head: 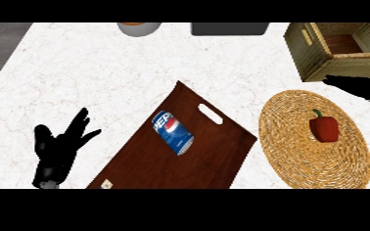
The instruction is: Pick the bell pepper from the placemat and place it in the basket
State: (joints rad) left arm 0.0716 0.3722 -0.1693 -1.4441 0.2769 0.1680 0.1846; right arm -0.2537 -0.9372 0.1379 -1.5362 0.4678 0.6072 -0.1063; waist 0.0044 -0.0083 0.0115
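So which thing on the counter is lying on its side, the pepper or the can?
The blue soda can on the brown cutting board lies on its side. The red bell pepper sits stem-up on the woven placemat.

two black robot hands: left robot hand point(57, 144), right robot hand point(350, 85)

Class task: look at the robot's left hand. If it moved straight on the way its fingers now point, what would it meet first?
The left hand points up and right; probably bare counter first, possibly the wooden tray's edge.
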